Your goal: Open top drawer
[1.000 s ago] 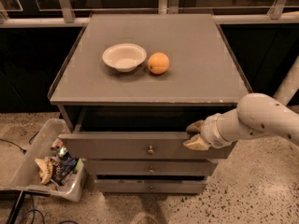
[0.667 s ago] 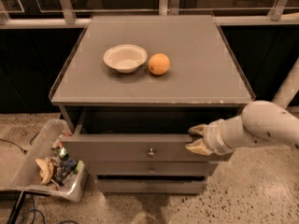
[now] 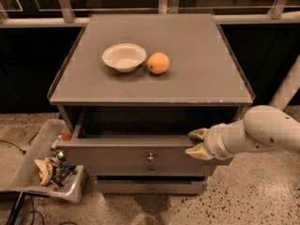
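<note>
The tool (image 3: 197, 143) sits at the right end of the top drawer (image 3: 117, 154), level with the upper rim of its front panel. Its 2 tan fingers (image 3: 199, 134) stand apart, 1 above the other: the upper one at the rim, the lower one against the grey face. The tool is partly open, and whether it actually clamps the panel I cannot tell. The white arm (image 3: 262, 135) reaches in from the right edge of the view.

The top drawer stands pulled partway out of the cabinet, with a dark opening showing behind its front. Its small round knob (image 3: 150, 157) is at the centre, left of the tool and untouched. Below it 2 shorter drawer fronts (image 3: 151, 187) sit further back.

On the grey surface (image 3: 201, 78) above, a white bowl (image 3: 124, 56) and an orange (image 3: 158, 63) rest just beside each other, the orange on the right. On the speckled floor left of the cabinet lies a clear bin (image 3: 28, 170) holding mixed clutter.
</note>
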Motion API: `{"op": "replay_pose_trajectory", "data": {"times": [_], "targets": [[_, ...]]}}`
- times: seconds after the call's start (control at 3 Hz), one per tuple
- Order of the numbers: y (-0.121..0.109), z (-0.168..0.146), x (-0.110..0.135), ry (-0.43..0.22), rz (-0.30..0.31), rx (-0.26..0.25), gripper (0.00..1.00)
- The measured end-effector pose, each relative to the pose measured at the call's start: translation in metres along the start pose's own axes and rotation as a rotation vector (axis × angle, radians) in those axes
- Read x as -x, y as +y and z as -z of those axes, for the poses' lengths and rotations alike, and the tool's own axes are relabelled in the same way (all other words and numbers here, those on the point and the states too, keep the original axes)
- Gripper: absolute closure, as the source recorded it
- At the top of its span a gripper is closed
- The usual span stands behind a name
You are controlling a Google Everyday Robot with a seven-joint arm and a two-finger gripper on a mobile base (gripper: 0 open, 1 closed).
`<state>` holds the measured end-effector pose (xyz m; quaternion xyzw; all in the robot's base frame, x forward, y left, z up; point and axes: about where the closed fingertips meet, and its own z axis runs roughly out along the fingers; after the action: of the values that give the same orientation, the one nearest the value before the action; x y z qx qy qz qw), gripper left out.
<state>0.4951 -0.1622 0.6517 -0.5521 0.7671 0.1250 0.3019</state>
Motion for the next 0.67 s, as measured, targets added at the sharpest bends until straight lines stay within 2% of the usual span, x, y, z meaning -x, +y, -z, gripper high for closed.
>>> {"op": "replay_pose_trajectory", "data": {"times": [0.67], "targets": [[0.0,0.0,0.0,0.0,0.0,0.0,0.35]]}}
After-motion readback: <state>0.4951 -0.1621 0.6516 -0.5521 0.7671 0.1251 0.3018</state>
